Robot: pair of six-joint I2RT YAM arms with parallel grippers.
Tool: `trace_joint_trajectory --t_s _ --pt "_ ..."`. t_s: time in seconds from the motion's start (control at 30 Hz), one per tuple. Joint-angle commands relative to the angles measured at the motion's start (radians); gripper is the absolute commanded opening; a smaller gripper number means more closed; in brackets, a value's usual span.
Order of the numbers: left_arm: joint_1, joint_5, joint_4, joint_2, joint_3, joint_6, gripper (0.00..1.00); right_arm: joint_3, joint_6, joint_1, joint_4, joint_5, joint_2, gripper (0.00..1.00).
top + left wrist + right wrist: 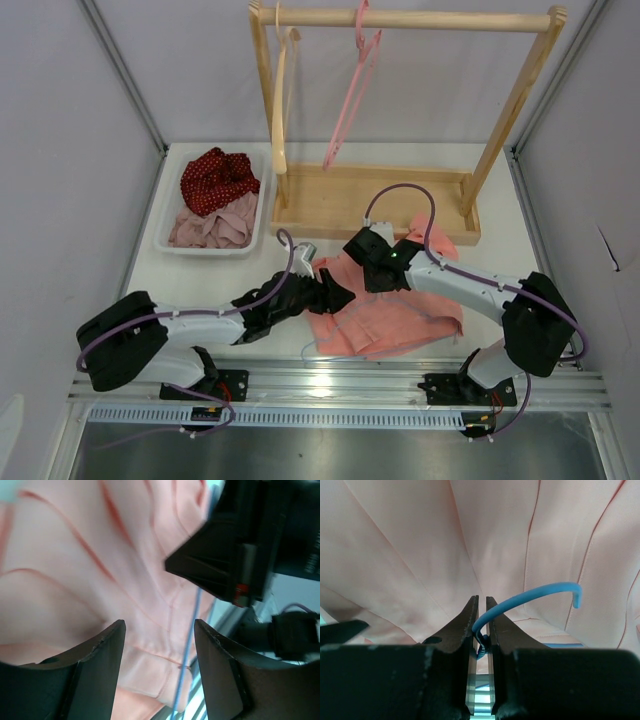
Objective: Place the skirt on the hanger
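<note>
The salmon-pink skirt (395,315) lies bunched on the table in front of the wooden rack. My right gripper (366,256) is over its far left part, shut on the neck of the pale blue hanger. In the right wrist view the hanger's hook (532,592) curves out from between the closed fingers (482,600), with the skirt (420,545) behind it. My left gripper (336,293) is at the skirt's left edge and open. In the left wrist view the skirt's hem (145,665) and a thin blue hanger wire (188,650) lie between its spread fingers (160,630), untouched.
A white tray (166,215) at the back left holds a red white-dotted cloth (215,178) and a mauve-pink cloth (215,226). The wooden rack (400,20) behind the skirt carries a pink hanger (352,90) and a wooden hanger (280,100). Its base (330,205) lies just beyond the skirt.
</note>
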Motion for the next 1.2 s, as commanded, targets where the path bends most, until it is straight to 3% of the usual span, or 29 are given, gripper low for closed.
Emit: trace_joint_trajectory --t_s 0.0,0.27,0.5,0.93,1.07,1.17 --pt "0.016 -0.082 -0.137 -0.059 0.001 -0.005 0.64 -0.004 0.029 0.003 0.004 0.018 -0.039 0.0" --pt "0.017 -0.094 -0.301 -0.061 0.044 0.017 0.73 -0.018 0.029 -0.003 0.007 0.021 -0.055 0.0" --pt "0.017 -0.063 -0.243 -0.044 0.033 0.037 0.79 -0.021 0.035 -0.008 0.001 0.023 -0.055 0.0" --pt "0.017 -0.057 -0.205 0.034 0.062 0.032 0.8 -0.021 0.046 -0.009 -0.029 0.046 -0.067 0.0" --pt "0.017 -0.059 -0.189 0.057 0.071 0.025 0.71 -0.019 0.043 -0.011 -0.035 0.054 -0.072 0.0" --pt "0.017 -0.071 -0.197 0.068 0.091 0.02 0.43 -0.021 0.045 -0.009 -0.042 0.064 -0.075 0.0"
